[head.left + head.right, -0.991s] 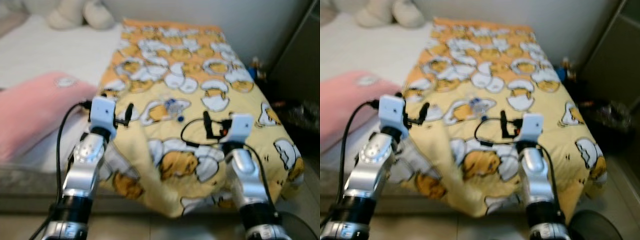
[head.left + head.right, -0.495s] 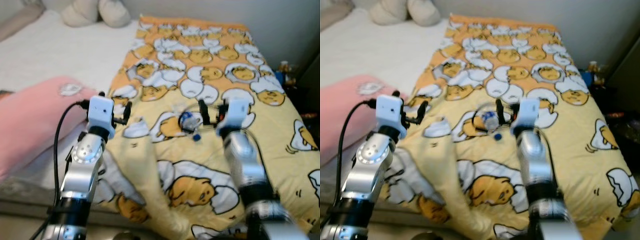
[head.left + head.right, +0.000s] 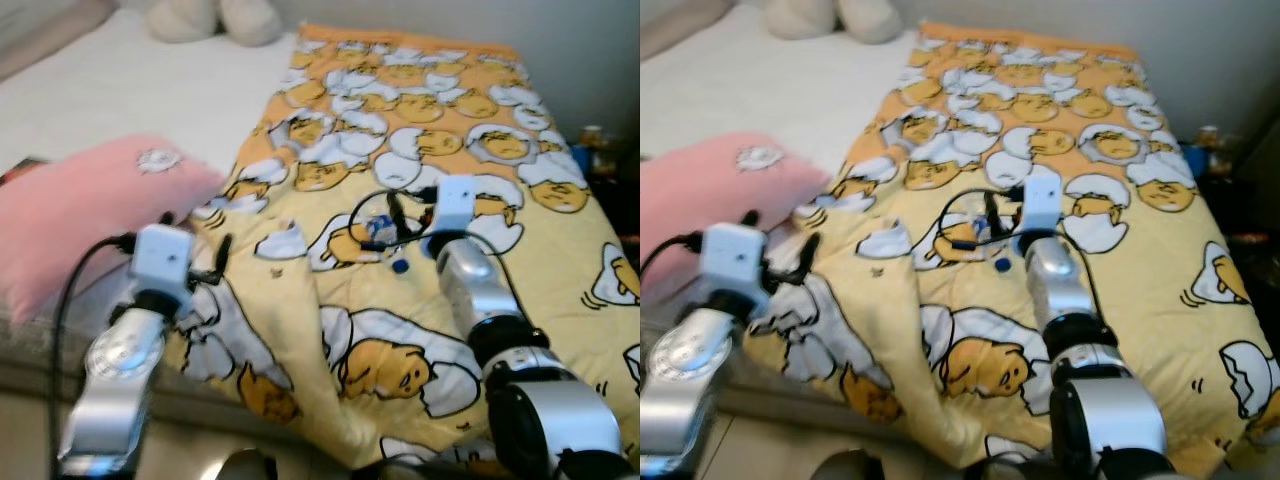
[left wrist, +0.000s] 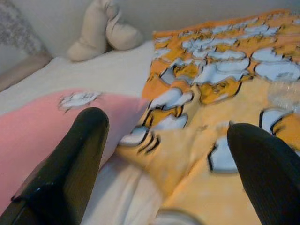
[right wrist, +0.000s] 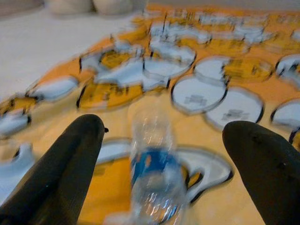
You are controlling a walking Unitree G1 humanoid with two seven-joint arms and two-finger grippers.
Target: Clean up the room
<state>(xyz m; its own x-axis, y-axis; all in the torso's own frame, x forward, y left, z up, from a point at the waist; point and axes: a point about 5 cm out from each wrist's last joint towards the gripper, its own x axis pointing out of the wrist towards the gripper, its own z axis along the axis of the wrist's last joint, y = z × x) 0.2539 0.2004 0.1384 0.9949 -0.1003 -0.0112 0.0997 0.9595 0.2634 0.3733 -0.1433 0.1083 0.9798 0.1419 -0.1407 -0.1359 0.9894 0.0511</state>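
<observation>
A clear plastic bottle (image 5: 153,164) with a blue label lies on the yellow egg-print blanket (image 3: 430,130) spread over the bed. A small blue cap (image 3: 400,266) shows by the bottle's near end. My right gripper (image 5: 164,133) is open, above the blanket, its black fingers still short of the bottle (image 3: 377,228). My left gripper (image 4: 168,136) is open and empty near the bed's front edge, between the pink pillow (image 3: 90,205) and the blanket's rumpled corner.
A white sheet (image 3: 130,90) covers the bed's left half. A cream plush toy (image 3: 215,15) lies at the far end. Small items (image 3: 592,140) stand in the dark space right of the bed. The blanket hangs over the front edge.
The camera has come closer to the bed. My right arm has stretched forward toward the bottle. My left arm has dropped lower and nearer the front edge.
</observation>
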